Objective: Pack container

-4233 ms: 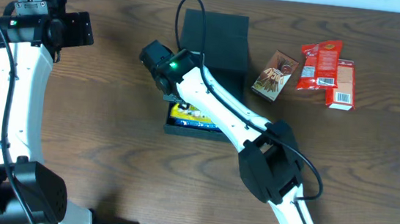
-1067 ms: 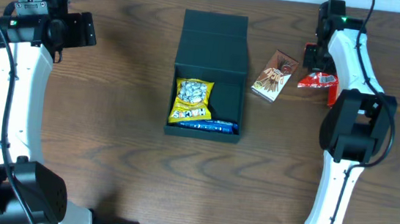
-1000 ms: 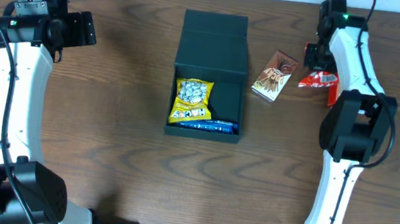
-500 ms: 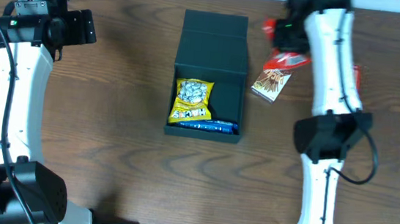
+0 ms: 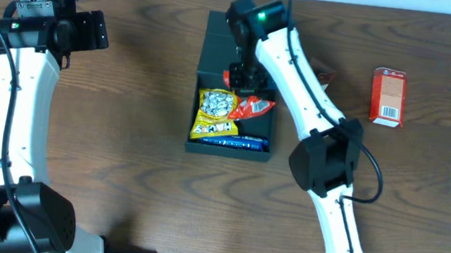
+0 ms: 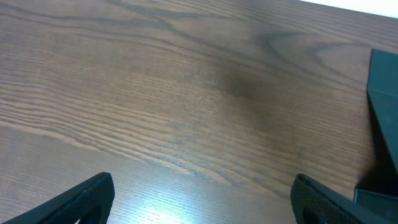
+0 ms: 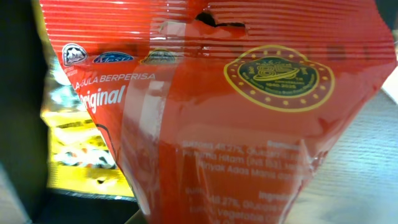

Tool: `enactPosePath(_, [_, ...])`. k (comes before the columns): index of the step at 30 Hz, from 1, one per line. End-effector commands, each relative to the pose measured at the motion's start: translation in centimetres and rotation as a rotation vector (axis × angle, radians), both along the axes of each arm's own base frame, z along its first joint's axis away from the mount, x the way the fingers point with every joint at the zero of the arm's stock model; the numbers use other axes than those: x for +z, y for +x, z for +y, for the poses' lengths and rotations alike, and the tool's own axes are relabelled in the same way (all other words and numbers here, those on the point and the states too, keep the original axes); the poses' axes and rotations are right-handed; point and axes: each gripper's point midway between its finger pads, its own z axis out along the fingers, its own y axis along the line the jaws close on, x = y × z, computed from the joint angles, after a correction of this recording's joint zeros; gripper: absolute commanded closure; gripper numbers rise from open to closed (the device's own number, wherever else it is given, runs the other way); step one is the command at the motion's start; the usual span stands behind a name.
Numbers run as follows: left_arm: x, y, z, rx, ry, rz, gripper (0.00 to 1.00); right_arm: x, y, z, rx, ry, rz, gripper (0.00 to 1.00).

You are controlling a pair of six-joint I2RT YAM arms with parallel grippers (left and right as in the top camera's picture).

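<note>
The container (image 5: pixel 240 41), a black box with its flap lid folded back, lies open at the table's middle. Inside it are a yellow snack packet (image 5: pixel 215 113) and a blue bar (image 5: pixel 236 142). My right gripper (image 5: pixel 243 77) hangs over the container's open part, shut on a red snack packet (image 5: pixel 253 107) that dangles above the box's right half. In the right wrist view the red packet (image 7: pixel 236 118) fills the frame and hides the fingers; the yellow packet (image 7: pixel 74 155) shows behind it. My left gripper (image 5: pixel 89 32) stands open at the far left, over bare wood (image 6: pixel 202 199).
A small red carton (image 5: pixel 387 95) stands at the right back of the table. The right arm stretches from the front edge up across the container's right side. The container's edge (image 6: pixel 384 124) shows at the right of the left wrist view.
The right arm has swung left from the table's right back, carrying the red packet to above the container. The left arm has not moved.
</note>
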Motion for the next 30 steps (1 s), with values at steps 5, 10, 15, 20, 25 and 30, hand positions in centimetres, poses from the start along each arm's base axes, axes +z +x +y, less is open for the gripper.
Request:
enactPosePath(5, [-0.4, 0.0, 0.1, 0.0, -0.003, 0.008, 0.08, -2.2, -1.3, -1.0, -0.083, -0.065, 0.056, 0.91])
enactPosePath(10, [-0.4, 0.0, 0.1, -0.003, -0.001, 0.009, 0.08, -3.9, -1.6, -1.1, -0.079, -0.079, 0.072, 0.5])
enactPosePath(15, [-0.4, 0.0, 0.0, -0.003, -0.002, 0.008, 0.08, -3.7, -1.2, -1.4, -0.087, -0.073, 0.062, 0.43])
enactPosePath(20, [-0.4, 0.0, 0.0, -0.003, -0.002, 0.008, 0.08, 2.3, 1.1, -1.4, -0.077, 0.017, -0.076, 0.3])
enactPosePath(25, [-0.4, 0.0, 0.0, -0.003, -0.002, 0.008, 0.08, 9.9, 2.2, -1.0, 0.026, 0.121, -0.271, 0.47])
enactPosePath(30, [-0.4, 0.0, 0.0, -0.003, -0.003, 0.008, 0.08, 10.0, 0.8, -0.4, 0.111, 0.141, -0.237, 0.98])
